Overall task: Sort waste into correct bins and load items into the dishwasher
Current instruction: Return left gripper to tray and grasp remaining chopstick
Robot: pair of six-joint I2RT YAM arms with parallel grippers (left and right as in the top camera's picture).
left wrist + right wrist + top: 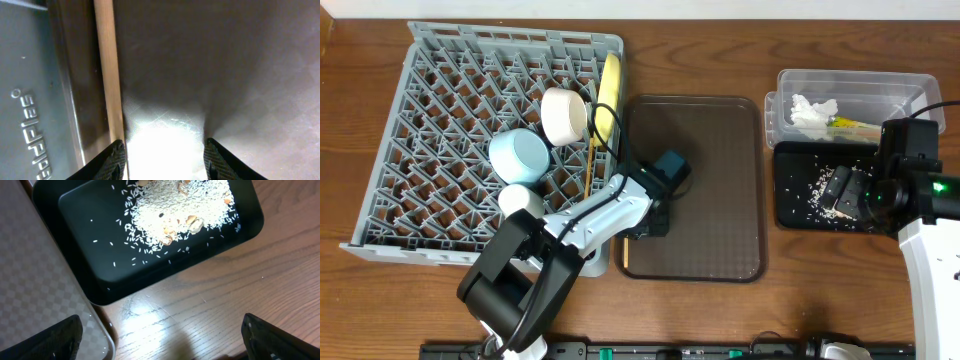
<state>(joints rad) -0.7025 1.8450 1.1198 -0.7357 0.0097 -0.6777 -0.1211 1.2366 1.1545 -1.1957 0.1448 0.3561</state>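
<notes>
The grey dish rack [430, 130] holds the upright yellow plate [609, 90], the cream-white bowl [563, 115], the light-blue bowl [518, 155], the small cream cup [522, 200] and one wooden chopstick [591, 165]. Another chopstick [107, 75] lies along the brown tray's left edge, just beside my left gripper's left finger; it also shows in the overhead view [623, 255]. My left gripper [166, 157] is open and empty, low over the tray. The clear tub [900, 90] holds the tissue [810, 110] and the wrapper [850, 123]. The black tray [75, 245] holds rice crumbs [180, 205]. My right gripper [165, 345] is open and empty.
The brown serving tray [710, 190] lies between the rack and the bins; its corner shows in the right wrist view [30, 280]. The rack's grey wall [30, 100] is left of the chopstick. My left arm [570, 235] crosses the rack's front right corner.
</notes>
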